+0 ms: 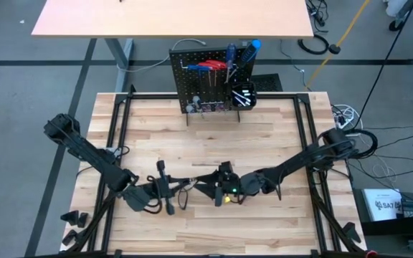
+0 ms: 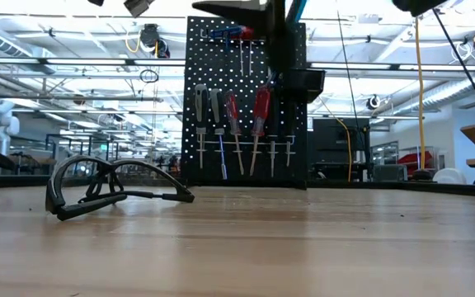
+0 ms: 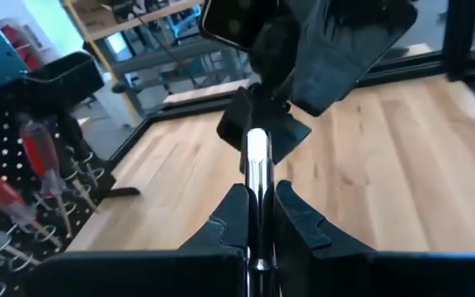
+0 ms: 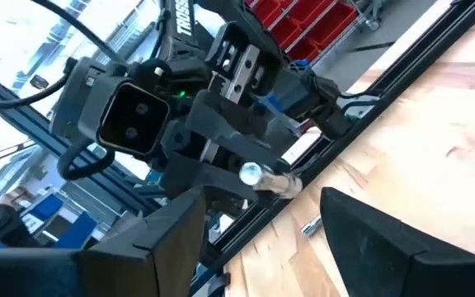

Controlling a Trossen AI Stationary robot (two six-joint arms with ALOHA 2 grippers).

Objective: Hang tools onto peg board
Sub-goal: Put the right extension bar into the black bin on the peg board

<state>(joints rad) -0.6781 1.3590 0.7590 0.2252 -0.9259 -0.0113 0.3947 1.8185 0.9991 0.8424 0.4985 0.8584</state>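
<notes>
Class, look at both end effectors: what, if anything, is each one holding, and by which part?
The left end effector is shut on a thin silver metal rod, gripping its lower length; its upper end sticks out. The right end effector is open and holds nothing.

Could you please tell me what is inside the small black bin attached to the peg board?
In the black bin on the peg board, a few pale, thin tool pieces show from above; whatever lies beneath them is hidden by the bin's walls.

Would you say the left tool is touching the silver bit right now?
Touching. In the left wrist view the left tool has its two dark fingers pressed against both sides of the silver bit, with no gap visible.
</notes>
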